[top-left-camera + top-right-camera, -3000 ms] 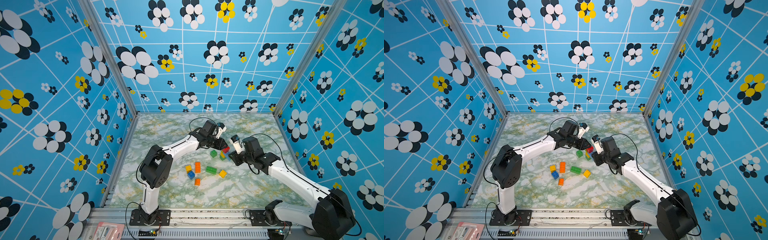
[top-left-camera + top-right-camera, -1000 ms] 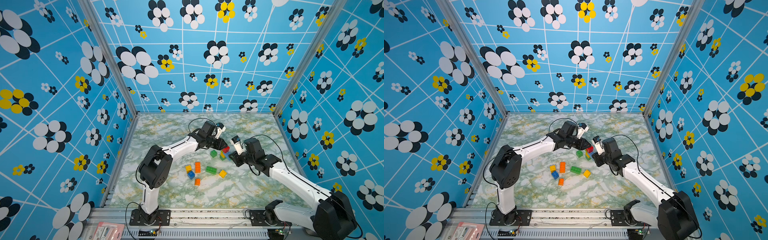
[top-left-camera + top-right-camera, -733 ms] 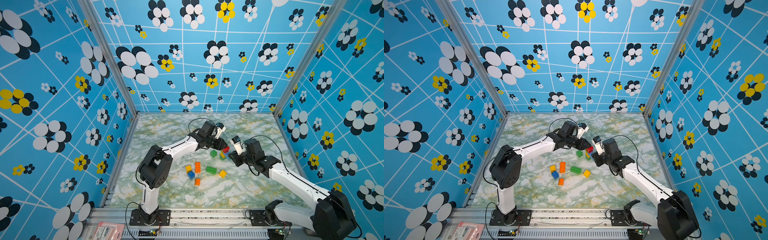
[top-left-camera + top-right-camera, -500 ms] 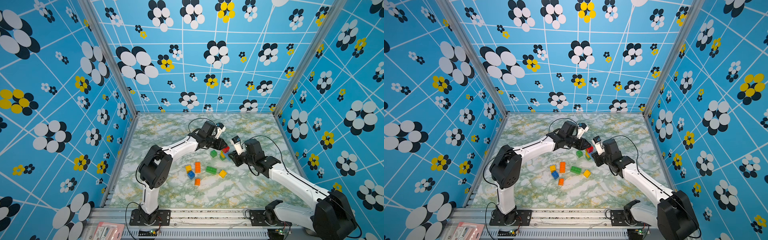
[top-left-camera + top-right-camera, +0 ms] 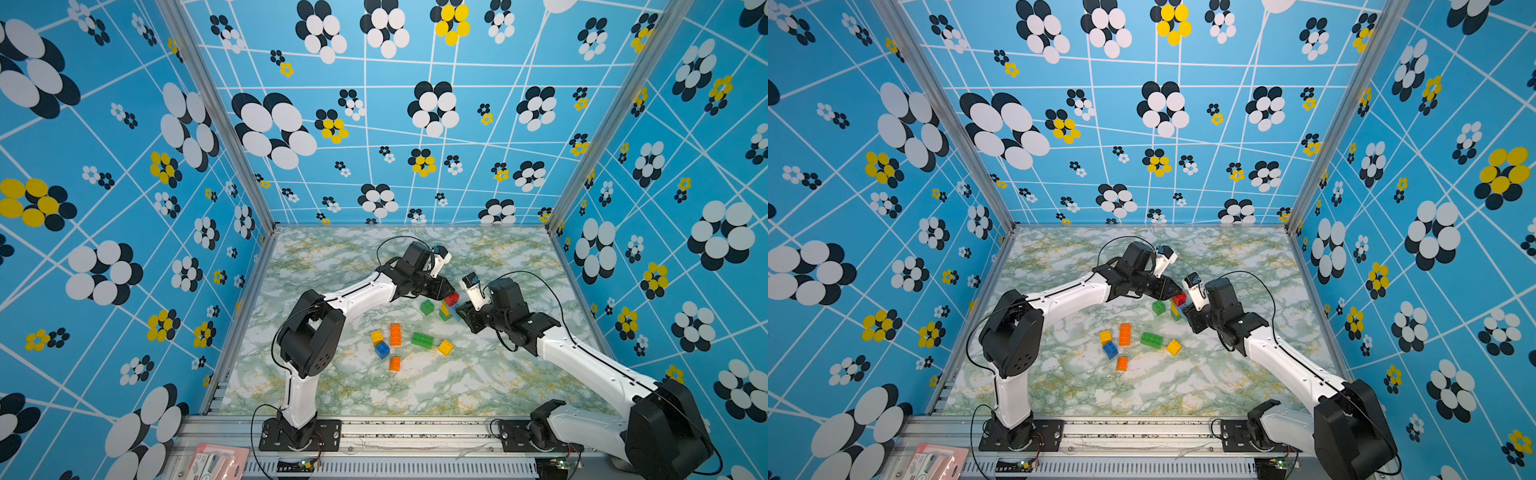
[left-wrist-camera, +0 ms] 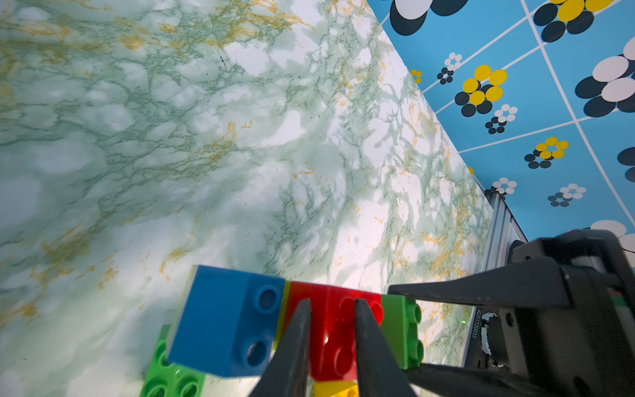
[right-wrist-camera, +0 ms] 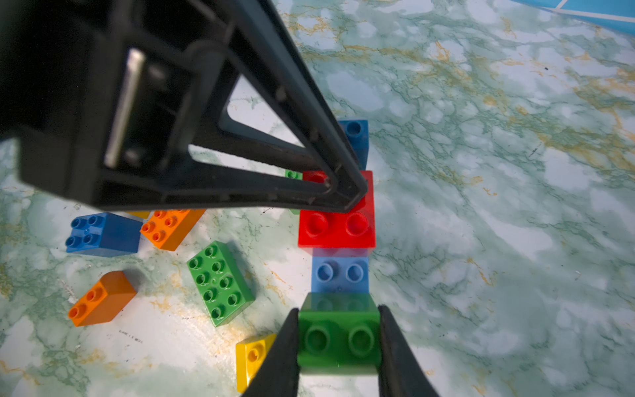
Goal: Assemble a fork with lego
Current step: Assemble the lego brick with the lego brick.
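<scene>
Right wrist: right gripper [image 7: 336, 311] pinches the green brick [image 7: 338, 340]; left gripper [image 7: 347, 196], jaws almost together, touches the joined red brick [image 7: 336, 228]. Loose bricks [image 5: 422, 340] lie at 8 o'clock in a top view.

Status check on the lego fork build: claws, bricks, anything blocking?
Left claw pinched on the red brick. Right claw shut on the green brick of the same lego build. Spare bricks lie off to the side, none blocking.
</scene>
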{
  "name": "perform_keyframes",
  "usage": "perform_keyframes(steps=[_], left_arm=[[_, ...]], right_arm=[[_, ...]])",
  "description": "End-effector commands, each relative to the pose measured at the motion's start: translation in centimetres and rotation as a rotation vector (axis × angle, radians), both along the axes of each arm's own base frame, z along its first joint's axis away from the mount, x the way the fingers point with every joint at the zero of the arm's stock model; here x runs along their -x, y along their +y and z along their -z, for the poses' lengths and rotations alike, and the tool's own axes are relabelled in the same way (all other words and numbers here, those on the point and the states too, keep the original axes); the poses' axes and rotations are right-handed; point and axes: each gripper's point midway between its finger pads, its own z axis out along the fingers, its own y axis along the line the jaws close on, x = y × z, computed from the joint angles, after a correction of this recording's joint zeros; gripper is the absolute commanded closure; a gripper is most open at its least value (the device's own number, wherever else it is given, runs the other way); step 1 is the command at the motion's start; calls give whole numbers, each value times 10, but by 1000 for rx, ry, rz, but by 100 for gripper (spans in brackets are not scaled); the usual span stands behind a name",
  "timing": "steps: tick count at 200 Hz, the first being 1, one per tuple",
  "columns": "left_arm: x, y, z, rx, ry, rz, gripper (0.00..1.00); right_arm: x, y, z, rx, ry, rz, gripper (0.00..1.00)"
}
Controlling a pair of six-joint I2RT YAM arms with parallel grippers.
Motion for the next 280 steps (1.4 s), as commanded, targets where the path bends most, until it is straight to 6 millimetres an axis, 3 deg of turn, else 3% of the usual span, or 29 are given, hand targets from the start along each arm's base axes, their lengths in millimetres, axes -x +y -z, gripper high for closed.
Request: perform_keyframes(steps=[1, 280], left_arm=[[17, 30, 63, -181, 156, -45, 75], [17, 30, 63, -178, 156, -47, 76]], right_arm=[[12, -5, 26, 53, 96, -15, 100], [15, -9, 38, 130, 114, -12, 100]])
